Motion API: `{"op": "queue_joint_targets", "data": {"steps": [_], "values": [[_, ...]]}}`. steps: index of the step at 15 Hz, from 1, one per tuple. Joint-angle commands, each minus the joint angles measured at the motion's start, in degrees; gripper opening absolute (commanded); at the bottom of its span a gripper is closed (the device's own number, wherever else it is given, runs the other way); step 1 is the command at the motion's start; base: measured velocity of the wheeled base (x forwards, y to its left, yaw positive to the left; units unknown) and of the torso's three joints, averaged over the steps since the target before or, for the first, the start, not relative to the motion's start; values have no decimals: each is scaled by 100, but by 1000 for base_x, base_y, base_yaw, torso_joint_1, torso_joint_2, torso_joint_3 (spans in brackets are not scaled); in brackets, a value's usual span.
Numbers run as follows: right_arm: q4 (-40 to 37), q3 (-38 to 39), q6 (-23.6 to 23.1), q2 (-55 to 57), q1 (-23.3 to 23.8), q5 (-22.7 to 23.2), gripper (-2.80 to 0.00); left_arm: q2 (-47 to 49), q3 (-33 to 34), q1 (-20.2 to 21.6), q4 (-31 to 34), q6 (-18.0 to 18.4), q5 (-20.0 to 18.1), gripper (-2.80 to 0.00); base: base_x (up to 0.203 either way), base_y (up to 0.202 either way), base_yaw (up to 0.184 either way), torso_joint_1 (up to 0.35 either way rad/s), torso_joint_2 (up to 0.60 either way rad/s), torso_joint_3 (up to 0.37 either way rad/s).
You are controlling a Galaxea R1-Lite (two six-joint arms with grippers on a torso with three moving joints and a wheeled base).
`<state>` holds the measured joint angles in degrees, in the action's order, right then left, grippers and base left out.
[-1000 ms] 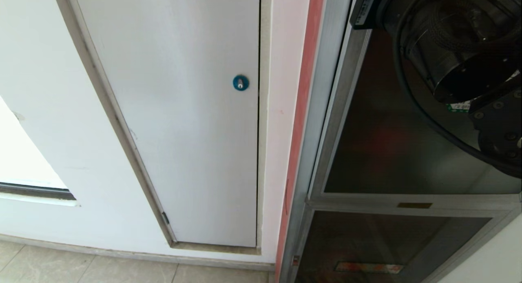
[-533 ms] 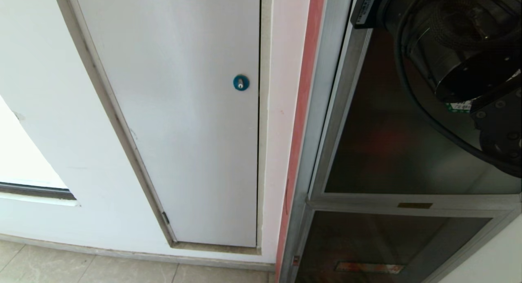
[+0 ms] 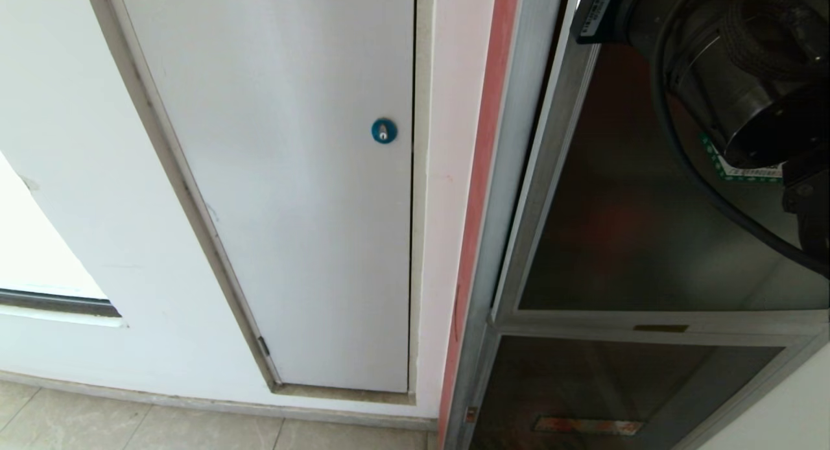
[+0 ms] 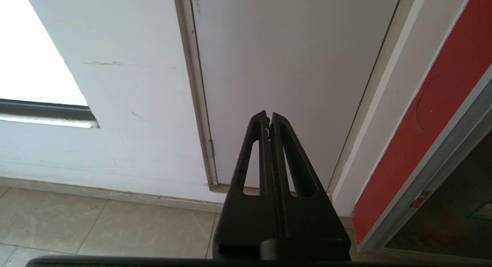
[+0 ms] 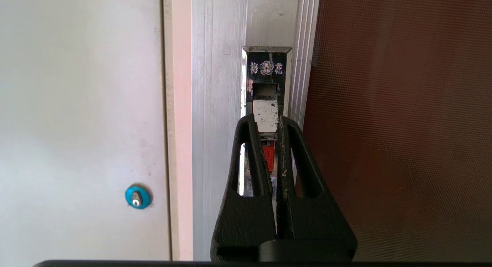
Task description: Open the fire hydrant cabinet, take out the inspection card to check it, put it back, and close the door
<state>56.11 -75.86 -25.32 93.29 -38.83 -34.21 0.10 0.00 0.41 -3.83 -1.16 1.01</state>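
My right claw (image 5: 265,120) pinches narrow on the latch handle (image 5: 266,105) of the door (image 5: 396,124); white panel door (image 5: 77,105) alongside, left claw (image 4: 268,117) closed.

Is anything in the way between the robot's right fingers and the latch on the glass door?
No, nothing visible. The right gripper is right at the shiny latch on the door frame, its fingers nearly shut, with a red part between them. Touching or not, I can't tell.
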Motion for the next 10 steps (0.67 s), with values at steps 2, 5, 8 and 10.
{"op": "queue_joint_targets", "data": {"steps": [2,5,8,10], "values": [[66,159,-8,-199,-2,-33,-280,-1,114,2,-4,-3,4,-280,0,0,0,0,0,0],[66,168,-8,-250,-2,-33,-280,-1,114,2,-4,1,4,-280,0,0,0,0,0,0],[58,177,-8,-250,-2,-33,-280,-1,114,2,-4,-7,4,-280,0,0,0,0,0,0],[31,247,-8,-268,-2,-42,-280,-1,114,2,-4,2,4,-280,0,0,0,0,0,0]]}}
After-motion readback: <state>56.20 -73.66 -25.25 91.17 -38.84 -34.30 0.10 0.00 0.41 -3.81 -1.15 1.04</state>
